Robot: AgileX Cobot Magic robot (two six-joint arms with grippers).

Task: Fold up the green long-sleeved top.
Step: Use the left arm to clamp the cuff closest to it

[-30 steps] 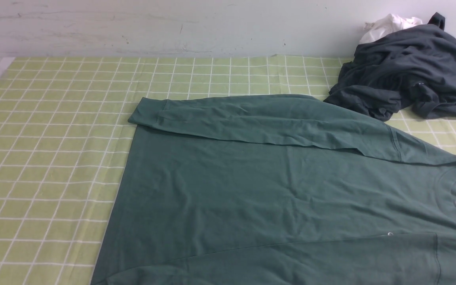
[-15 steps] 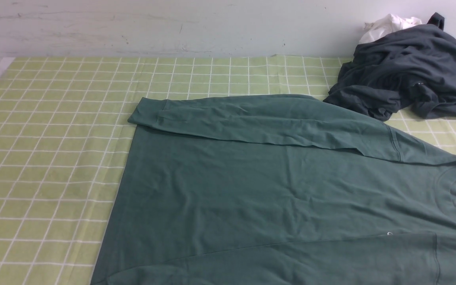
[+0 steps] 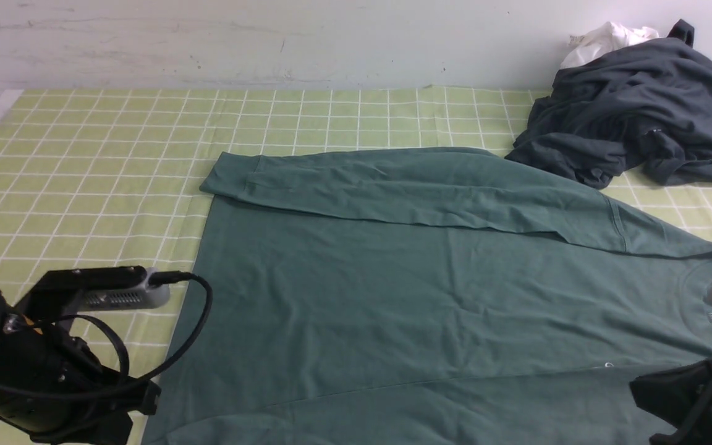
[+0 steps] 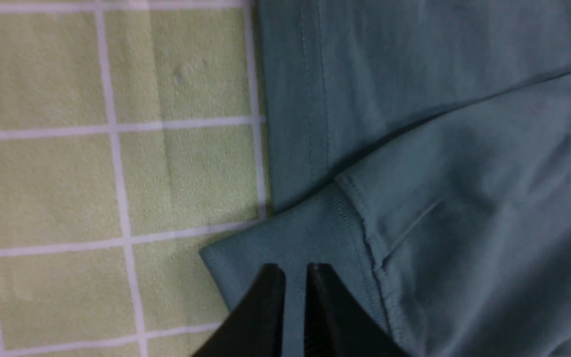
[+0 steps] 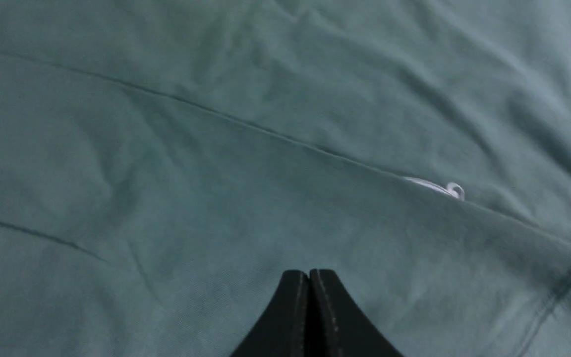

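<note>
Two tools hovering over the green long-sleeved top [image 3: 430, 278], left tool [image 4: 295, 270] nearly closed above a cuff [image 4: 295, 233], right tool [image 5: 309, 272] pressed closed, neither holding anything.

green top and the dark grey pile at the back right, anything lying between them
Nothing: in the front view the green top nearly meets the dark grey pile, with only checked cloth showing beside them.

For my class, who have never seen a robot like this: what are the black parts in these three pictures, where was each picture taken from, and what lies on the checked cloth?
This is a two-armed robot. One picture looks forward from between the arms; the other two come from cameras on each wrist. A green top lies spread on the checked cloth, both sleeves folded across it. A dark grey garment and a white garment are heaped at the far right. The left gripper, nearly shut, is over a sleeve cuff; the right gripper, shut, is over the top. Neither visibly holds anything.
</note>
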